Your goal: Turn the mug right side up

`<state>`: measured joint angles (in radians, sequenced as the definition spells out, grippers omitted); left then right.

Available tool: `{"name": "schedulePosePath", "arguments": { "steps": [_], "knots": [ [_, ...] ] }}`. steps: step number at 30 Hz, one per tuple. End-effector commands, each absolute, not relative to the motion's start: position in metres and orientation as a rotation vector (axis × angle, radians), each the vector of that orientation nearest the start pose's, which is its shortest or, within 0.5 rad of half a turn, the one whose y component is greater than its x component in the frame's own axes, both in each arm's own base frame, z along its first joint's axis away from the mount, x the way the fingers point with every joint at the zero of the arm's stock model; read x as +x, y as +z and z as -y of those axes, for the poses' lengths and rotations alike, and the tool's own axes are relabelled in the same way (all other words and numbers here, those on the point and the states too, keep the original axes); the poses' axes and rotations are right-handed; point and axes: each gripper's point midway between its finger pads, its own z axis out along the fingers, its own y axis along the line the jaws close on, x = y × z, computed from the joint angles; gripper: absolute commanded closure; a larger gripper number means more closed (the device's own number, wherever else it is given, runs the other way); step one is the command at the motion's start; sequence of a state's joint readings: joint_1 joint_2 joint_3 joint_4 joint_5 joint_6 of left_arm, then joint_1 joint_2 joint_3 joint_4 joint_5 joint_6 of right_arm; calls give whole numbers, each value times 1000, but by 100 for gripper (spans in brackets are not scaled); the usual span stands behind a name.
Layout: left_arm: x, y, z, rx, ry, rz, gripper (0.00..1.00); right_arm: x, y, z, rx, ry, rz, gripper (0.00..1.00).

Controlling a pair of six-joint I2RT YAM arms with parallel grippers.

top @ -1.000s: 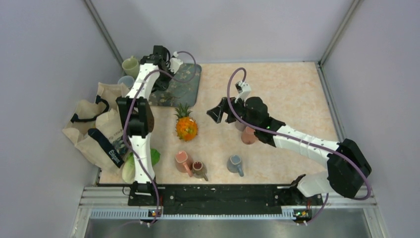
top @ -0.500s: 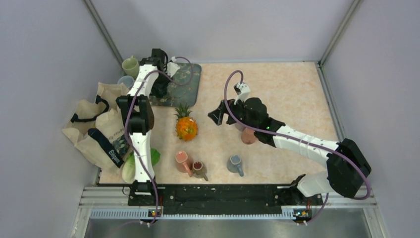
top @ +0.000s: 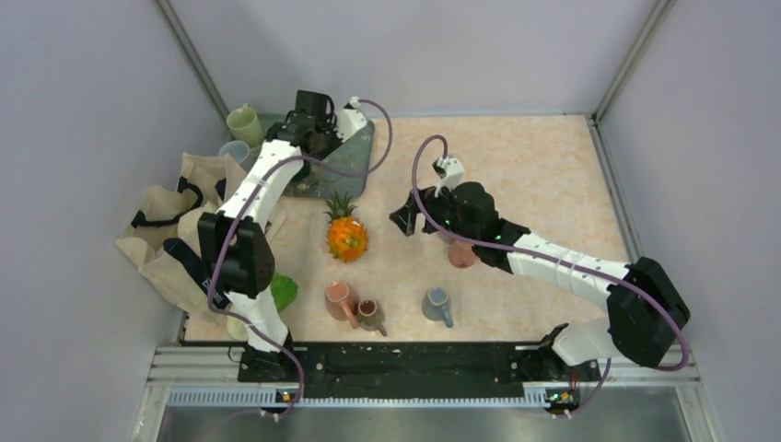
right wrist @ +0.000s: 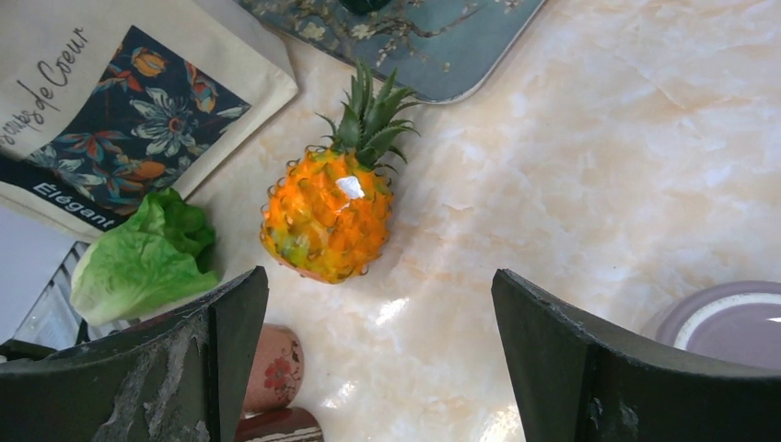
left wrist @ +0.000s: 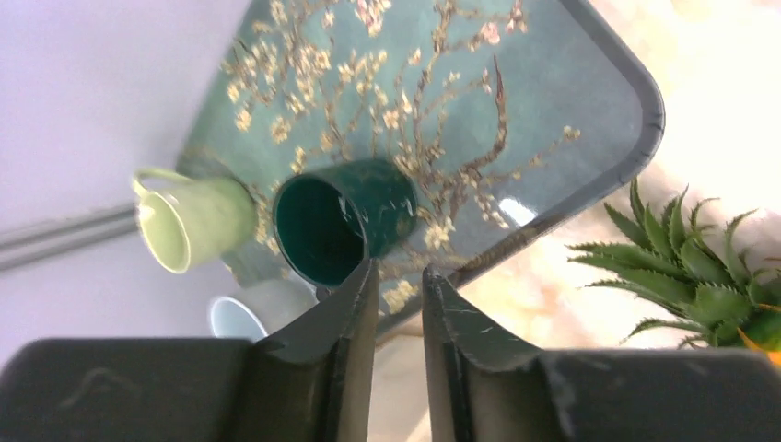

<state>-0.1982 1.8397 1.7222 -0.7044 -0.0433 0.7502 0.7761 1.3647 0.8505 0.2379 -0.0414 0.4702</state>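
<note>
A dark green mug [left wrist: 336, 221] stands on the corner of the blossom-patterned tray [left wrist: 553, 110], its mouth facing up toward the left wrist camera. My left gripper [left wrist: 398, 276] hovers above it, apart from it; the jaws stand a narrow gap apart with nothing between them. From the top view the left gripper [top: 318, 120] sits over the tray [top: 350, 161] and hides the mug. My right gripper [right wrist: 378, 276] is wide open and empty above bare table, near the pineapple [right wrist: 327, 216]. It also shows in the top view as the right gripper [top: 405, 216].
A pale green mug [top: 243, 122] and a light blue mug [top: 235, 150] stand left of the tray. Tote bags [top: 175, 230] and lettuce [top: 281, 293] lie at the left. Pink [top: 339, 299], brown [top: 370, 313] and blue-grey [top: 437, 304] mugs sit near the front. A salmon mug [top: 462, 253] lies under the right arm.
The left gripper has let go of the green mug and lifted up and to the right, its jaws now closing. The right arm has barely moved.
</note>
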Motion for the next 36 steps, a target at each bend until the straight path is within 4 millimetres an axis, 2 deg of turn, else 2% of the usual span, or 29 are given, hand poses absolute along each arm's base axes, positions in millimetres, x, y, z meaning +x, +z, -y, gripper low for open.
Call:
{"name": "schedulePosePath", "arguments": {
  "steps": [1, 4, 12, 18, 21, 26, 29, 31, 33, 36],
  "knots": [
    [506, 168, 48, 1162, 513, -2153, 80, 294, 208, -318, -337, 846, -1882, 10],
    [509, 141, 29, 1197, 622, -2260, 99, 294, 205, -309, -321, 810, -1884, 9],
    [528, 93, 5, 1220, 708, -2344, 100, 294, 206, -297, -288, 765, -1876, 9],
    [550, 75, -40, 1199, 856, -2353, 100, 296, 209, -291, -281, 729, -1869, 9],
    [565, 71, -54, 1176, 873, -2321, 100, 298, 208, -288, -271, 706, -1868, 9],
    [601, 78, -66, 1123, 905, -2211, 100, 302, 208, -287, -266, 684, -1873, 9],
    [631, 94, -89, 1022, 995, -2110, 100, 303, 207, -289, -272, 675, -1888, 9],
    [647, 101, -95, 988, 1010, -2066, 100, 304, 207, -288, -270, 666, -1897, 9],
    [658, 104, -116, 939, 1030, -2058, 100, 304, 207, -285, -265, 654, -1904, 9],
    [673, 104, -125, 926, 1061, -2015, 100, 304, 207, -280, -253, 628, -1915, 9]
  ]
}}
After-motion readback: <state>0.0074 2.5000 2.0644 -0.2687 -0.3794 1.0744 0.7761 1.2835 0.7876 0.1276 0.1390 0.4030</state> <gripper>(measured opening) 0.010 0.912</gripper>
